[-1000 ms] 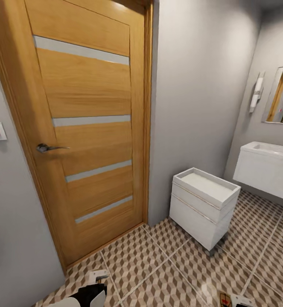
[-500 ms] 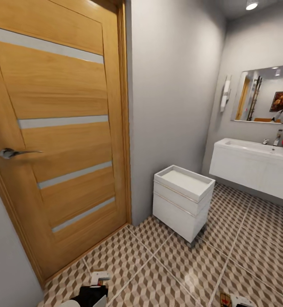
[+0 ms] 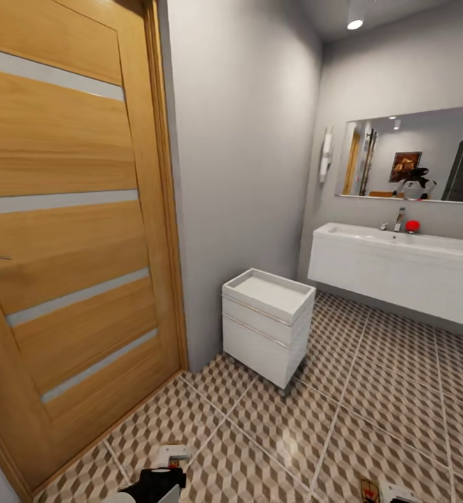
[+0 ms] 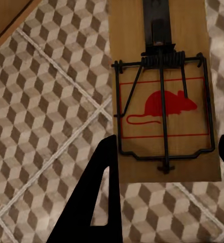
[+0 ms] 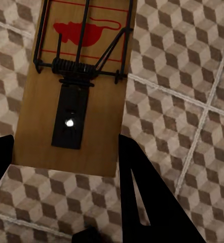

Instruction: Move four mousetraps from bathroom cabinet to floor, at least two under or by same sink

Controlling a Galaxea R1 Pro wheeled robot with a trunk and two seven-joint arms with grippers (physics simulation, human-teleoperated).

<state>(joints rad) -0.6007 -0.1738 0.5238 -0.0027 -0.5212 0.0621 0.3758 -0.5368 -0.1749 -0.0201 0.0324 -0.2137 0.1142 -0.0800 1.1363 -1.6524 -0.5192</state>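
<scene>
Fingers of the left gripper (image 4: 165,167) clamp one mousetrap (image 4: 162,91); the right gripper (image 5: 64,167) clamps a second mousetrap (image 5: 76,81), both carried above the bathroom floor (image 3: 371,419). Since a second ago the head view has swung right, bringing the bathroom sink (image 3: 399,269) fully into sight beyond a small white drawer unit (image 3: 266,325) by the wooden door (image 3: 63,244). I judge the robot is turning toward its drop spot.

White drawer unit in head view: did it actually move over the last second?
No. The white drawer unit sits against the same grey wall corner; the wooden door and bathroom sink slid left with it, so the camera turned.
</scene>
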